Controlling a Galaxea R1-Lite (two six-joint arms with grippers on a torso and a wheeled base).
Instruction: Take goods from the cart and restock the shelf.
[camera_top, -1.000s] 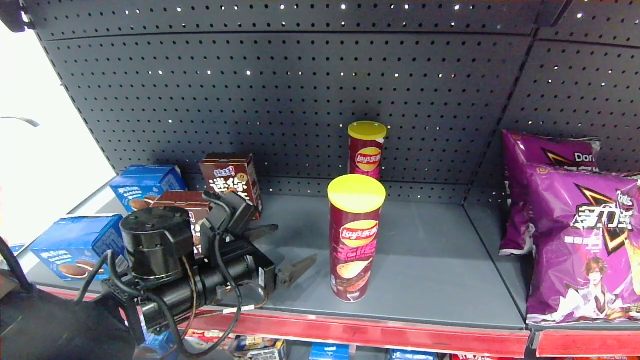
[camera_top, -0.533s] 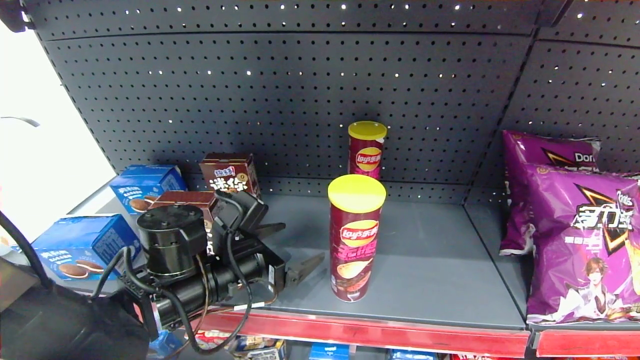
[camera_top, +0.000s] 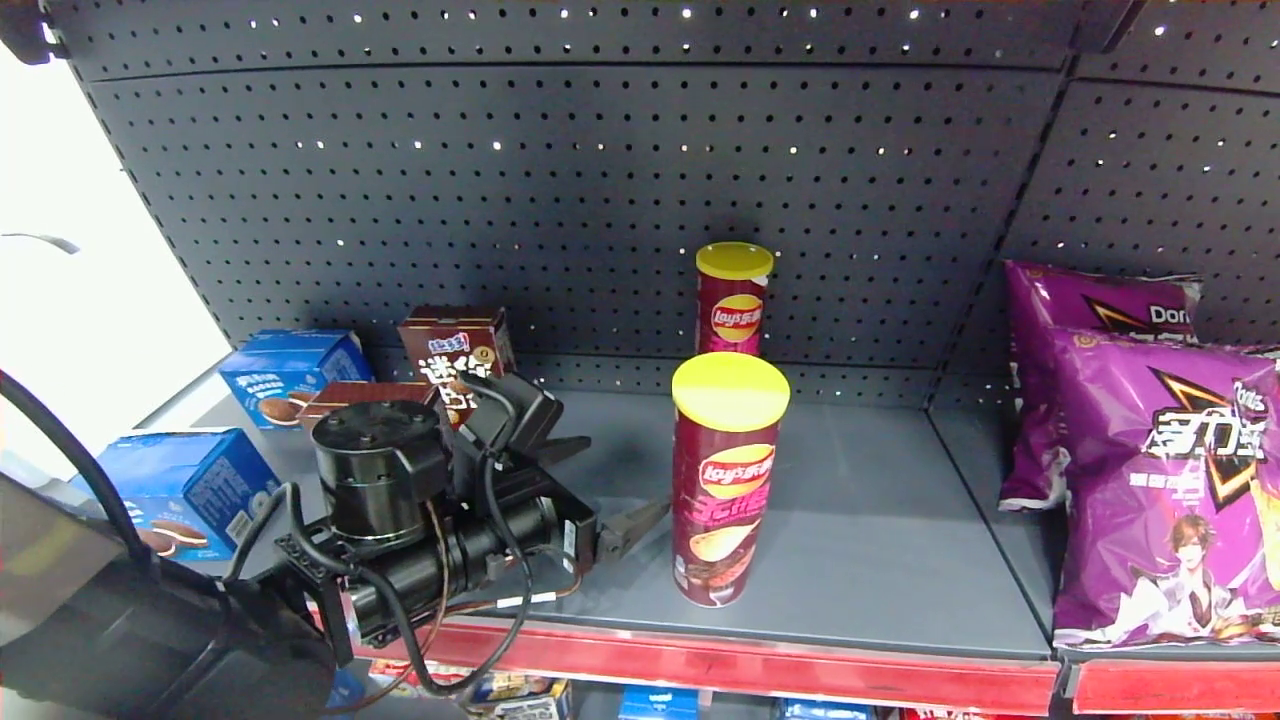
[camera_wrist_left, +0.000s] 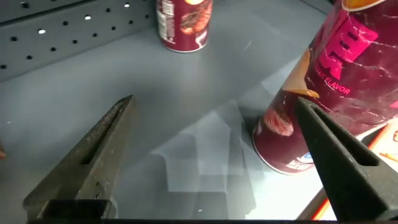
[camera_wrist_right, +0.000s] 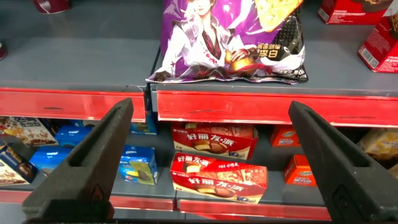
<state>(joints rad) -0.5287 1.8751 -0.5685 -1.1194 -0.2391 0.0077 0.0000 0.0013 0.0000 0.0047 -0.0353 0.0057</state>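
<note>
The front chip can stands upright on the shelf, close to the red front edge and at about 6 o'clock from the rear chip can, which sits against the pegboard back. So the placing step looks all but finished. What seems left is a small squaring-up of the can.

The left jaws lie low over the shelf at 9 o'clock of the front chip can, spread wide and gripping nothing. One fingertip reaches the can's lower side and appears to touch it, though I cannot tell for sure whether it presses. From the left wrist camera that finger lies across the base of the front chip can, while the other finger is well apart from it over bare shelf, with the rear chip can beyond.

The next move, as I judge it, calls for a level push of the can toward 3 o'clock — a tall, narrow can so near the edge could tip if the finger drags on it — and then a return to the cart for more stock.

The right jaws are also wide open and empty, held before the shelf's red edge below a purple chip bag.
</note>
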